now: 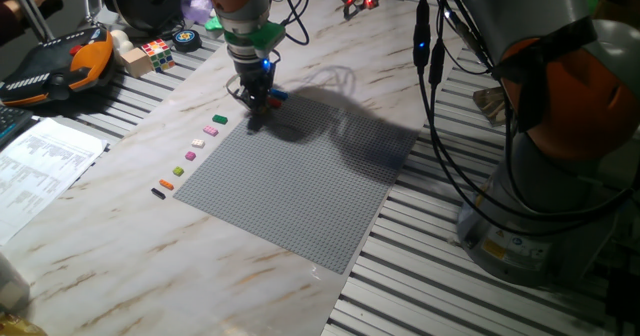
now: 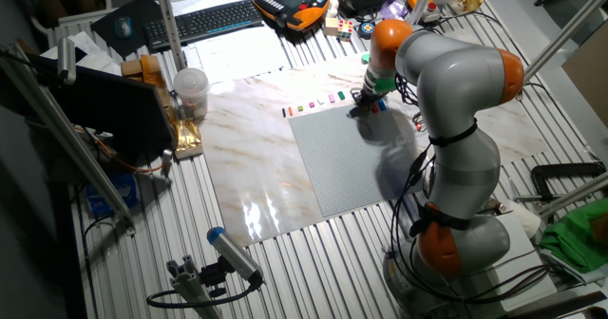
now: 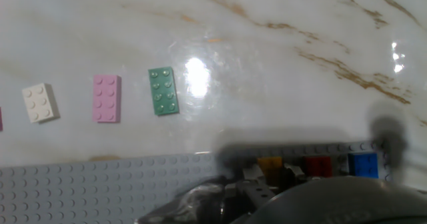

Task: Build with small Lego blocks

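Marbled and pale, the surface (image 1: 120, 226) carries a large grey studded baseplate (image 1: 300, 176) with loose bricks along its edge. At the plate's far corner, the hand view shows a yellow brick (image 3: 269, 164), a red brick (image 3: 319, 165) and a blue brick (image 3: 364, 165) side by side on the studs in a row, right at the plate's border. The claw (image 1: 256, 102) is down over that corner, its dark body filling the bottom of the hand view; its fingers are narrow, but whether they are holding anything cannot be told. Just off the plate on bare marble lie a green brick (image 3: 163, 91), a pink brick (image 3: 107, 98) and a white brick (image 3: 39, 102) in a line, apart from each other. From one fixed view the line carries on down the plate's left edge with a purple brick (image 1: 190, 156), an orange brick (image 1: 166, 184) and a black brick (image 1: 158, 193). Farther back sit a multicoloured puzzle cube (image 1: 157, 50) and printed papers (image 1: 40, 166). The other fixed view shows a keyboard (image 2: 201, 20) beyond the marble.
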Robot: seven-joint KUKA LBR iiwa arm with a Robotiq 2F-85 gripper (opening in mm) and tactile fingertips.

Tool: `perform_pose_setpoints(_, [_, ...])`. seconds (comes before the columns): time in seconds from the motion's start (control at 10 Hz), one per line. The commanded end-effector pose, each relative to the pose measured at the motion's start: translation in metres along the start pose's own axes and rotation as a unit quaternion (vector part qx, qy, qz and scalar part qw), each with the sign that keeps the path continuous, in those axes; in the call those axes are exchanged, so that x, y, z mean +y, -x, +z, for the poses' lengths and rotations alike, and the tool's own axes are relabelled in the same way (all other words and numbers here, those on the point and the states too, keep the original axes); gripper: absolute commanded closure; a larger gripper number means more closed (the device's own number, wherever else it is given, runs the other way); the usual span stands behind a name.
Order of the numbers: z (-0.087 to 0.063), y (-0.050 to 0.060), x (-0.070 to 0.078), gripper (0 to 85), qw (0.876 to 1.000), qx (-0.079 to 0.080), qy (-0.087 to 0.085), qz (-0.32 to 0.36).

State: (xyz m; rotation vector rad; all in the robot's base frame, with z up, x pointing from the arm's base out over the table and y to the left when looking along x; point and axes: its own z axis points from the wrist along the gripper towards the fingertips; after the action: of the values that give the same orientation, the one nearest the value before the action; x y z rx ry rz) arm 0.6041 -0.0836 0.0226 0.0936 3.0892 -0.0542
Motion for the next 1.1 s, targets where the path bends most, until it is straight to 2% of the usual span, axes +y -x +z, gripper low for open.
perform_pose_setpoints(0.0, [-0.0019,0.0003,0.0002,84.3,1.0,0.0,0.0,0.0])
perform_pose_setpoints(1.0, [-0.002,-0.002,-0.0009,84.3,1.0,0.0,-0.003,-0.01])
